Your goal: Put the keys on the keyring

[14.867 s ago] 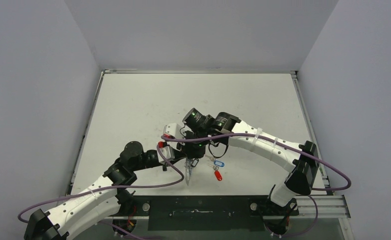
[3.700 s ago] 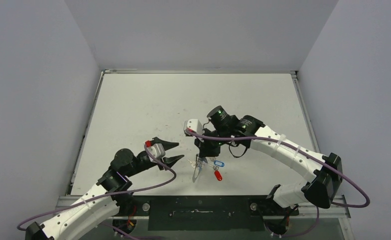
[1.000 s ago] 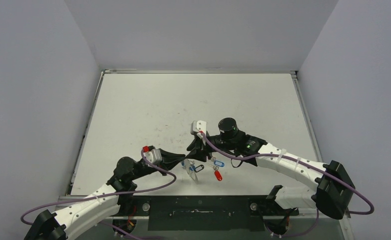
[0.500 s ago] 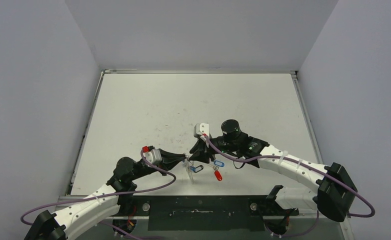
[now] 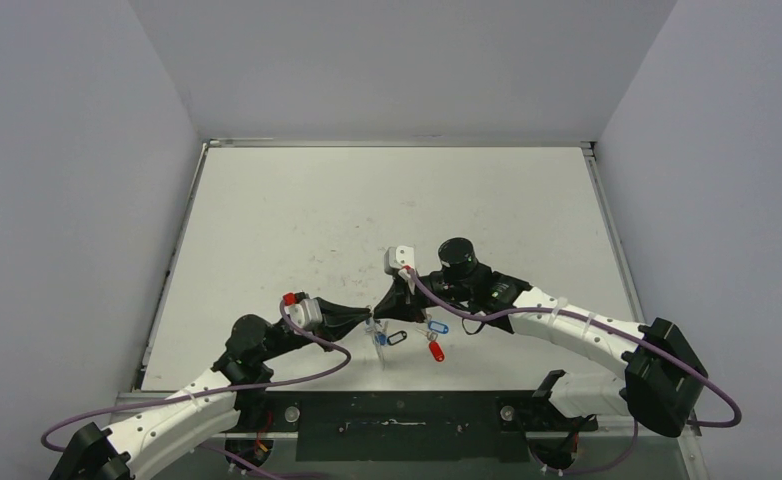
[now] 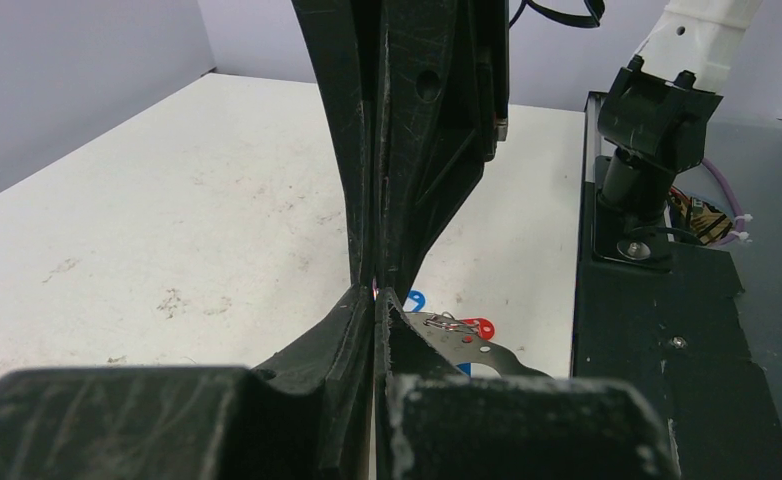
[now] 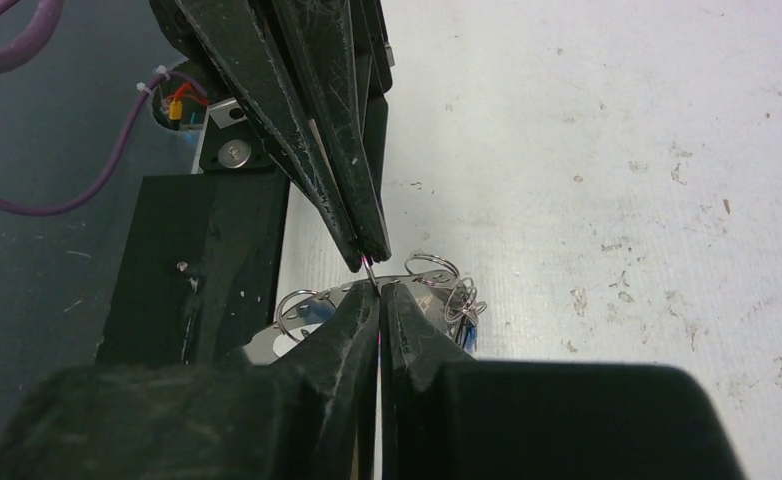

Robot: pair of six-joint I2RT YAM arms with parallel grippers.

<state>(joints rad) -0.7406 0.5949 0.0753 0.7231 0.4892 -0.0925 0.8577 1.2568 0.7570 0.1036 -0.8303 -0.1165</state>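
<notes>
The keyring (image 5: 381, 350) is a thin hoop held up in the air near the table's front. My left gripper (image 5: 371, 319) and right gripper (image 5: 388, 302) meet tip to tip over it. Both are shut on its thin wire (image 7: 369, 268). In the right wrist view my right gripper (image 7: 378, 291) sits just under the left fingers (image 7: 352, 215). In the left wrist view my left gripper (image 6: 376, 298) sits under the right fingers (image 6: 407, 200). A flat silver key piece (image 6: 472, 348) with a small clip (image 6: 447, 322) lies behind. The blue-tagged key (image 5: 437, 327) and the red-tagged key (image 5: 434, 351) lie on the table to the right.
The white table (image 5: 297, 210) is scuffed. A black base plate (image 5: 397, 412) runs along its near edge, also seen in the left wrist view (image 6: 667, 330). Small split rings (image 7: 432, 268) hang by the silver piece. Purple cables loop off both arms.
My left gripper has stayed almost still at the hoop beside the right gripper's tips. The right arm has shifted a little. The tagged keys on the table have not moved.
</notes>
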